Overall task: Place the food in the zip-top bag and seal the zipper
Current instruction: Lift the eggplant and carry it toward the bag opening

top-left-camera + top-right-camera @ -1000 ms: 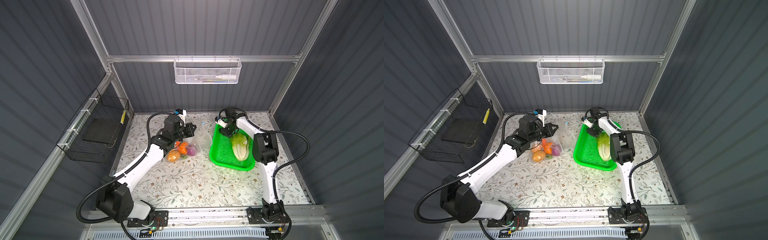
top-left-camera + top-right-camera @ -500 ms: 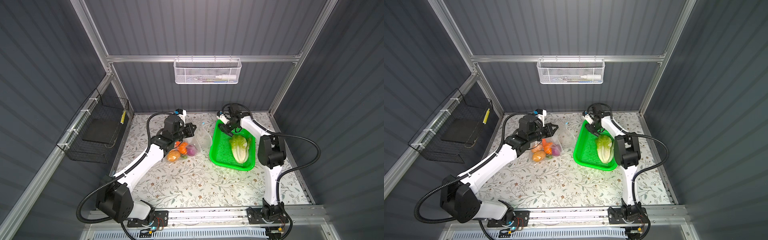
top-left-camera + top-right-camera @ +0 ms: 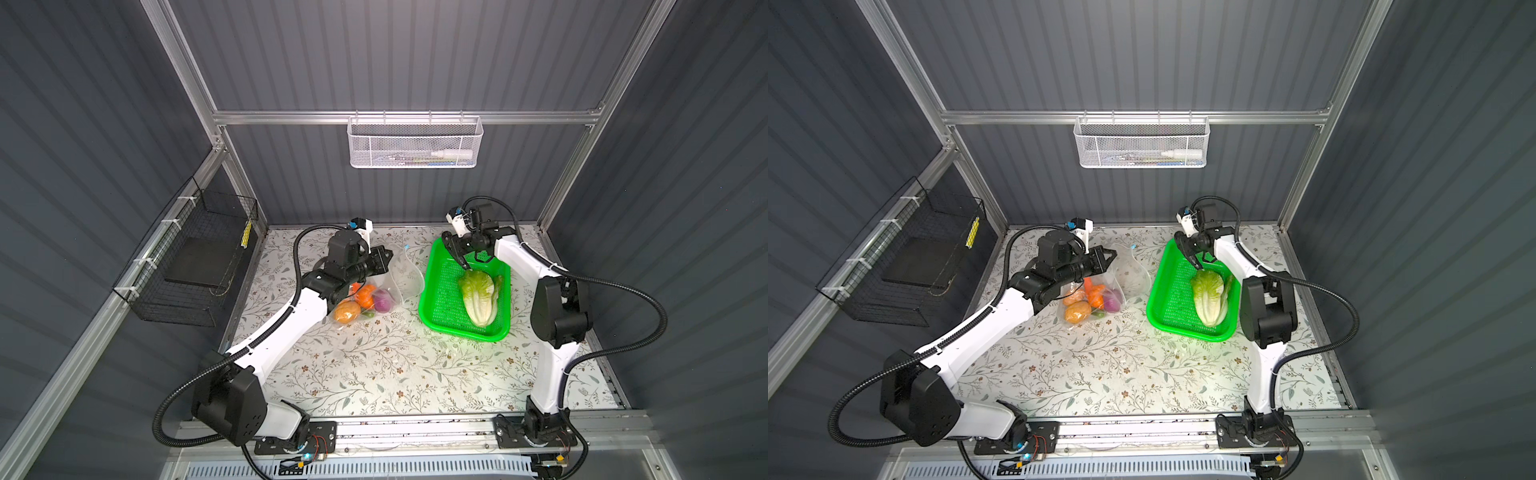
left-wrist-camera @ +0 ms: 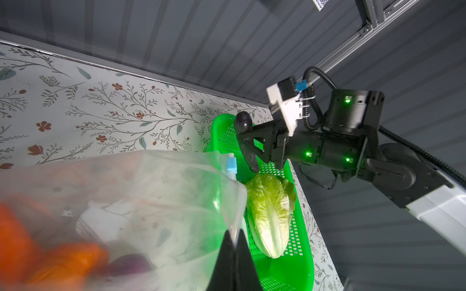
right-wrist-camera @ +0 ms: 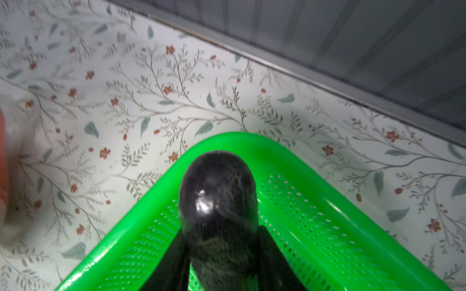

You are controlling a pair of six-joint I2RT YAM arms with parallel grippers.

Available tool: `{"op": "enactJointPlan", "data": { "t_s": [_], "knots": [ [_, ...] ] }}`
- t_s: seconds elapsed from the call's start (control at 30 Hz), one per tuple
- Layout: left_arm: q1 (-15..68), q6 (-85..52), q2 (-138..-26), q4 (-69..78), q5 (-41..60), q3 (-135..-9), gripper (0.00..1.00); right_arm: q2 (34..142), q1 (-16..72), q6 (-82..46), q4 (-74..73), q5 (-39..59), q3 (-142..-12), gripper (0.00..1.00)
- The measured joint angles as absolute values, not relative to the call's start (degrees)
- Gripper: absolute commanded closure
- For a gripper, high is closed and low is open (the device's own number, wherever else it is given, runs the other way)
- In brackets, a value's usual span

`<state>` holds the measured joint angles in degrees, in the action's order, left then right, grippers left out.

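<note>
Eggplant (image 5: pixel 217 199) in right gripper (image 5: pixel 222 230)

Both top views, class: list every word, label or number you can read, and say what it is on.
No text can be read in any view.
The yellow tag on the black wire basket: marks too small to read.
The items in the white mesh basket: any print too small to read.
</note>
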<state>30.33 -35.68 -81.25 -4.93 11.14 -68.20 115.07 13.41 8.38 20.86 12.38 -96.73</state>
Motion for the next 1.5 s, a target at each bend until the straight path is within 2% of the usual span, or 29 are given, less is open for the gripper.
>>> {"op": "enactJointPlan", "data": {
  "t_s": [0.47, 0.77, 1.07, 1.5],
  "knots": [
    [30.3, -35.7, -81.3, -4.8, 11.0, -68.2, 1.00, 94.2, 14.5, -7.7, 2.8, 13.4, -81.2, 0.72],
    [30.3, -35.9, -81.3, -4.7, 11.0, -68.2, 1.00, 82.7, 26.0, -16.9, -10.9, 12.2, -68.3, 0.73],
    [30.3, -36.9, -81.3, -4.9, 11.6, -68.2, 1.00, 81.6, 34.3, -22.9, -26.9, 8.0, -60.0, 0.74],
    [30.3, -39.3, -81.5, -5.5, 11.6, -68.6, 1.00, 85.4, 37.4, -28.8, -43.7, 5.8, -49.0, 0.74]
  ]
}}
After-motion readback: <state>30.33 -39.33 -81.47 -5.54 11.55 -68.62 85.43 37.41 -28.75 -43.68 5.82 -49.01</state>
